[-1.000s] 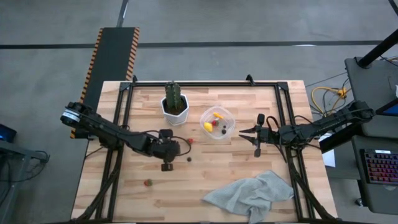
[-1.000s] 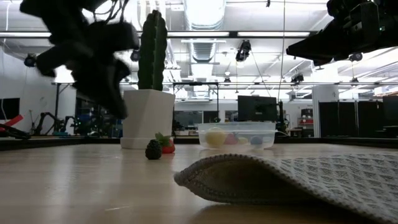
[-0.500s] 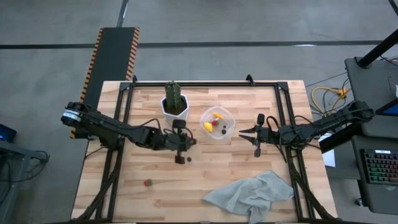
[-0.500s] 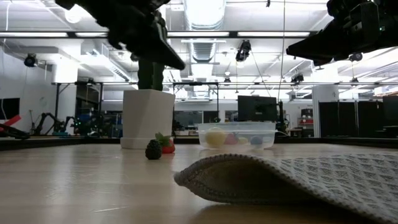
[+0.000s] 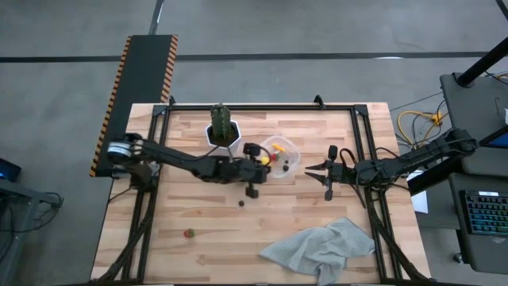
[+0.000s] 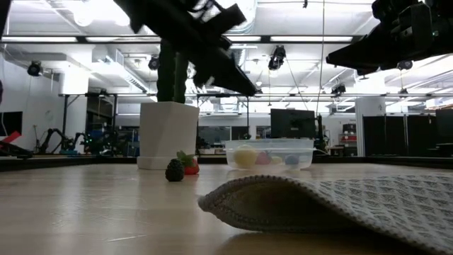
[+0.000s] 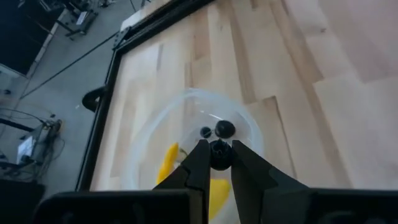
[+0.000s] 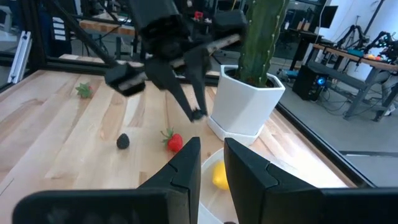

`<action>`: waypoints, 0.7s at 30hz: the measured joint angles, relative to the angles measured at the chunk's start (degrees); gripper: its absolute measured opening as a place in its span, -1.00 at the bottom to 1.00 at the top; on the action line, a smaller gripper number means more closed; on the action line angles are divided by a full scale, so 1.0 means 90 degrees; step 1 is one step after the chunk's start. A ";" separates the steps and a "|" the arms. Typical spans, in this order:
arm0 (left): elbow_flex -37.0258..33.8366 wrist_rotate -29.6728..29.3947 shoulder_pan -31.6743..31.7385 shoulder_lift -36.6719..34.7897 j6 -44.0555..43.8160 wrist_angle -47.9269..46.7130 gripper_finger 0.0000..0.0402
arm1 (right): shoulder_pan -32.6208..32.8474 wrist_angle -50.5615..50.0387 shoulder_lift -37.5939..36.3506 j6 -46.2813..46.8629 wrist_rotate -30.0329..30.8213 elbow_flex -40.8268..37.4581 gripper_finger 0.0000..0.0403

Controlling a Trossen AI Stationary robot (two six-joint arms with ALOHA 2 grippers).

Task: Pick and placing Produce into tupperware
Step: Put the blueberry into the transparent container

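Note:
The tupperware [image 5: 279, 156] is a clear round-cornered tub right of the white plant pot. It holds yellow pieces, a red piece and dark berries [image 7: 224, 129]. My left gripper [image 5: 265, 161] hangs at its left rim, shut on a small dark berry [image 7: 219, 152]. Loose produce lies on the table: a dark berry [image 5: 241, 203], a strawberry [image 8: 175, 142] and another strawberry [image 5: 189, 233] nearer the front. My right gripper [image 5: 311, 168] waits to the right of the tub with a narrow gap between its fingers [image 8: 211, 155] and nothing in it. My left gripper pinches the small dark berry [image 7: 219, 152] between its two fingertips [image 8: 198, 114]. The fingers come slanting down from the table's left. The berry is lifted clear and hangs above the tupperware's left part.
A white hexagonal pot with a cactus [image 5: 223, 131] stands just left of the tub, close behind my left arm. A grey cloth [image 5: 321, 246] lies crumpled at the front right. Black frame rails [image 5: 262, 107] run along the table's edges.
My left gripper, shut on the dark berry, has risen and swung toward the table's right and far side. It went from the table's middle to the tupperware's left rim and rolled on the way. The loose produce on the table has stayed put.

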 joint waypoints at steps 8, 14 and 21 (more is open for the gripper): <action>0.0773 0.0519 0.0475 0.0991 0.0384 -0.0066 -0.89 | 0.0002 -0.0052 0.0000 0.0002 0.0000 0.0000 -0.69; 0.0962 0.0982 0.0788 0.1403 0.0380 -0.0054 -0.89 | 0.0002 -0.0058 0.0000 0.0000 0.0000 0.0000 -0.69; 0.0940 0.1116 0.0934 0.1477 0.0375 -0.0162 -0.89 | 0.0002 -0.0071 0.0000 -0.0002 0.0000 0.0000 -0.69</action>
